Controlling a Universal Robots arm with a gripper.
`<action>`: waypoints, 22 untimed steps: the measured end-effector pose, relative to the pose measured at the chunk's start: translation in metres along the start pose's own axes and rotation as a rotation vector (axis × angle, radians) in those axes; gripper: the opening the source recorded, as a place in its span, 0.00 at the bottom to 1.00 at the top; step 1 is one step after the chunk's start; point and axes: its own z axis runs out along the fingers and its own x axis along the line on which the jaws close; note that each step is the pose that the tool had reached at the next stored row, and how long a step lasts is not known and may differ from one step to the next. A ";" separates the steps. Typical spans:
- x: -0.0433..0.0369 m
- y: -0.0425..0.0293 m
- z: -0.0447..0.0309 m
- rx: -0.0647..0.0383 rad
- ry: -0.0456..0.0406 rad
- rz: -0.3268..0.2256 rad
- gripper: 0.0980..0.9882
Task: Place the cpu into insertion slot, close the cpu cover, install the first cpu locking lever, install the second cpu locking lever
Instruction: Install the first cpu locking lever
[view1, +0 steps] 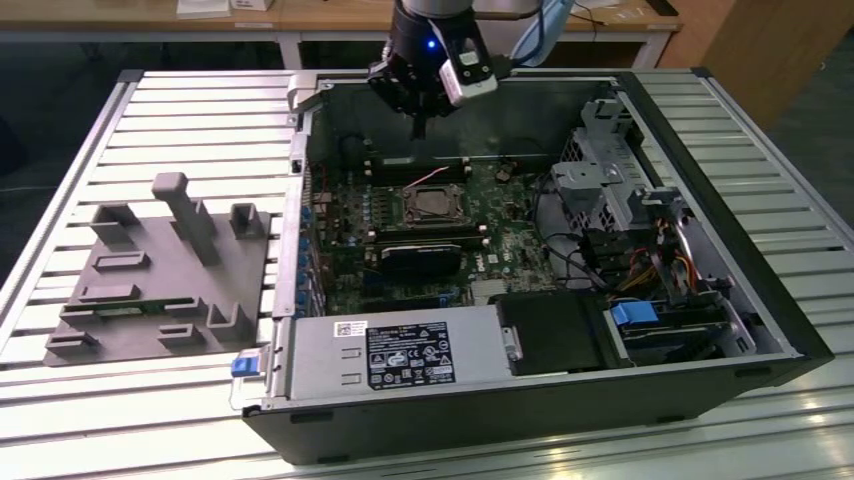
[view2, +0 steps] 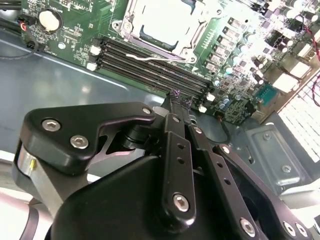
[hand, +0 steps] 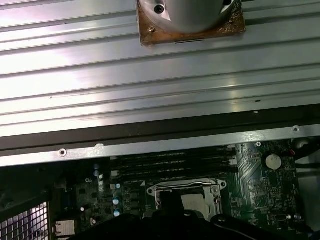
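cpu (view2: 165, 15) is seen seated in the insertion slot (view1: 406, 208), silver top up, mid-board. The cpu cover (view2: 202, 27) is laid flat as a frame around the chip's top. Lever state cannot be told.

Tool (view1: 418, 128) is held clear above the motherboard (view1: 514, 250), apart from board and cover. In the exterior view it is placed at 12 o'clock from the slot, close to the case wall (view1: 534, 105) there. Its fingers (view2: 172, 145) are brought together tip to tip in the second wrist view; nothing is gripped.

Edges around the slot, exterior view:
- Memory slots (view1: 427, 236) are set just beside it at 6 o'clock, with more at 12 o'clock.
- A black heatsink block (view1: 416, 262) is seated beyond them at 6 o'clock.
- Cables (view1: 574, 255) and the drive cage (view1: 607, 170) are bunched at 3 o'clock.
- The power supply (view1: 387, 355) is mounted along the case edge at 6 o'clock.

The case is open on its upper face, so the room straight over the slot is left free.

The case is laid on a slatted table (view1: 174, 100). A grey fixture tray (view1: 147, 270) is parked at 9 o'clock, just beside the case wall.
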 end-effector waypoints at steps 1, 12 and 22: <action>-0.0001 -0.0001 0.0010 0.000 0.0002 -0.002 0.00; -0.0013 -0.0017 0.0129 0.001 0.0020 -0.016 0.00; -0.0082 -0.0023 0.0240 0.001 0.0031 -0.024 0.00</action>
